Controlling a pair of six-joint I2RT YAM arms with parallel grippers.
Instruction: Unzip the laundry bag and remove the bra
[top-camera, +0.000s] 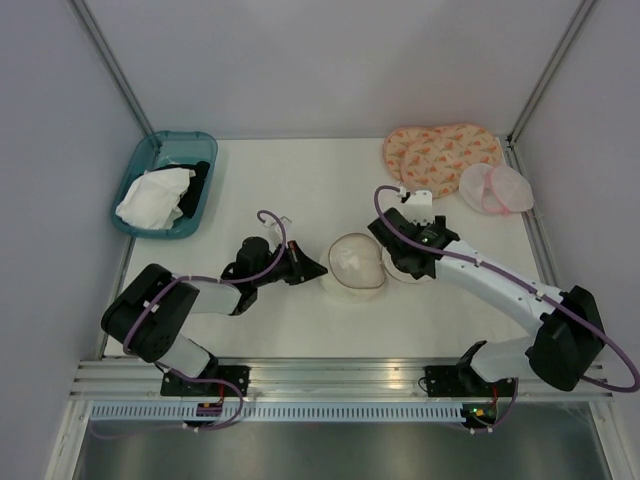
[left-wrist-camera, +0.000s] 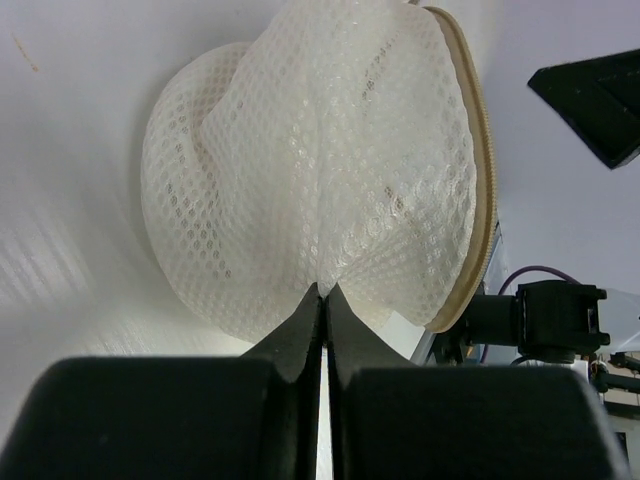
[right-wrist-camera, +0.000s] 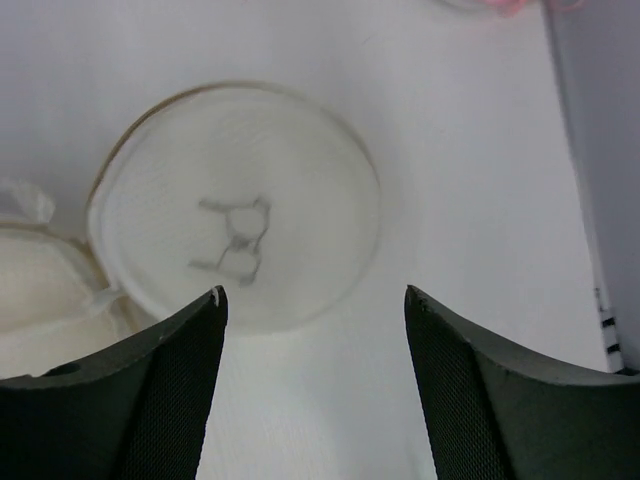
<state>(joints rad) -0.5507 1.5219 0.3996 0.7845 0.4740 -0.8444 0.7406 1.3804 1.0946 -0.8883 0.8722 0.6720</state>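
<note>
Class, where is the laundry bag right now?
In the top view the laundry bag lies at the centre of the table, between the left tool, pinching its mesh, and the open right tool.

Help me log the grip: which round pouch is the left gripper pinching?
The cream mesh pouch mid-table; the orange patterned pair and the pink pair lie apart at the far right.

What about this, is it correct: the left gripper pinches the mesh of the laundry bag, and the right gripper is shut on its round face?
Not fully. The left gripper does pinch the mesh of the laundry bag, but the right gripper is open, jaws spread apart over the round face, as the right wrist view shows.
</note>
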